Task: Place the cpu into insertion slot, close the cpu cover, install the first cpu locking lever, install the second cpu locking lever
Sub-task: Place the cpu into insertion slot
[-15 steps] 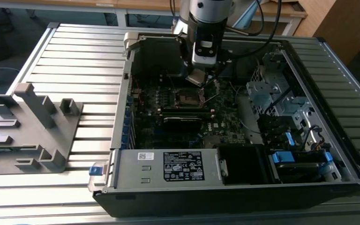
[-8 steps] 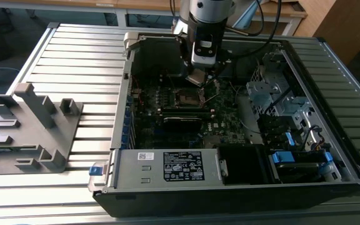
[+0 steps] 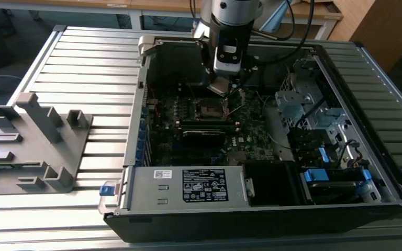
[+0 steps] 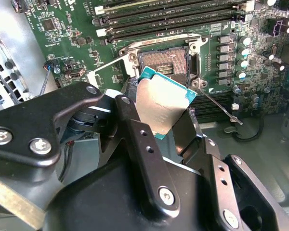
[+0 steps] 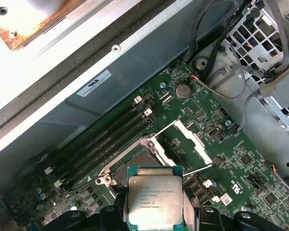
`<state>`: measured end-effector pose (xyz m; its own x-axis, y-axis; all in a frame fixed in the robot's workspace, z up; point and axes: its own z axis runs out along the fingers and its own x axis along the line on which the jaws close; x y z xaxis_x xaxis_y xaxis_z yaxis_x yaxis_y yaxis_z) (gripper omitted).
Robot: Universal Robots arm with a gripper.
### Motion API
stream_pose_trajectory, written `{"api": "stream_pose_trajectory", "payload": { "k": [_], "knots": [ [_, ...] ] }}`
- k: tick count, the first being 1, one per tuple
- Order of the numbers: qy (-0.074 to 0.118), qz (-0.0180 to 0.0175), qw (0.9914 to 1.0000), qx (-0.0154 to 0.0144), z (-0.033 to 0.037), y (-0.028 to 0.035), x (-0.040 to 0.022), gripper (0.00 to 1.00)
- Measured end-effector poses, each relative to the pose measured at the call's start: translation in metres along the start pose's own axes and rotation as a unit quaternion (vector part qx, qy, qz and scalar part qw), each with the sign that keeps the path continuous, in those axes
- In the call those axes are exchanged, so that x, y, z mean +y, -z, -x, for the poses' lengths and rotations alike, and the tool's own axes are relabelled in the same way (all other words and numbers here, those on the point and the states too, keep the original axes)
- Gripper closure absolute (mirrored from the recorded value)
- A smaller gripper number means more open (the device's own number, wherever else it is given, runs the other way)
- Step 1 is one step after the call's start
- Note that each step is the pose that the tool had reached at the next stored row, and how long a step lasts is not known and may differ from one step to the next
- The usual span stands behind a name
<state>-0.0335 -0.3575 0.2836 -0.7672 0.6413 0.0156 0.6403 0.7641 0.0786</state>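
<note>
Gripper [image 4: 161, 122] clamped on cpu [image 4: 164, 101] edges.
It is held tilted above the bare insertion slot [image 4: 166, 65]; cpu cover [image 5: 189, 138] is swung open for access.

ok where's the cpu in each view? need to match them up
Exterior view: cpu tilted in the gripper, just above the insertion slot, mid-motherboard.
Second wrist view: cpu clamped in the gripper, metal top showing, close to the open slot.
First wrist view: cpu with its printed face showing, next to the slot.
Shared landmark: the insertion slot.
</note>
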Motion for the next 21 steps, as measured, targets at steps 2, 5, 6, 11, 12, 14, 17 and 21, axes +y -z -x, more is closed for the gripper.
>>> {"api": "stream_pose_trajectory", "payload": {
  "k": [2, 5, 6, 11, 12, 14, 17, 21],
  "knots": [
    [-0.004, 0.0001, 0.99999, -0.0003, 0.0000, -0.0001, 0.0000, 0.46],
    [-0.013, 0.0002, 0.99991, -0.0010, 0.0000, -0.0001, 0.0000, 0.46],
    [-0.017, 0.0003, 0.99985, -0.0014, 0.0000, -0.0001, 0.0000, 0.46],
    [-0.032, 0.0005, 0.99948, -0.0025, 0.0000, -0.0002, 0.0000, 0.46],
    [-0.032, 0.0005, 0.99947, -0.0025, 0.0000, -0.0001, 0.0000, 0.46],
    [-0.032, 0.0005, 0.99947, -0.0025, 0.0000, -0.0001, 0.0000, 0.46],
    [-0.033, 0.0005, 0.99946, -0.0026, 0.0000, -0.0002, 0.0000, 0.46],
    [-0.051, 0.0008, 0.99867, -0.0040, 0.0000, -0.0003, 0.0000, 0.46]
  ]
}}
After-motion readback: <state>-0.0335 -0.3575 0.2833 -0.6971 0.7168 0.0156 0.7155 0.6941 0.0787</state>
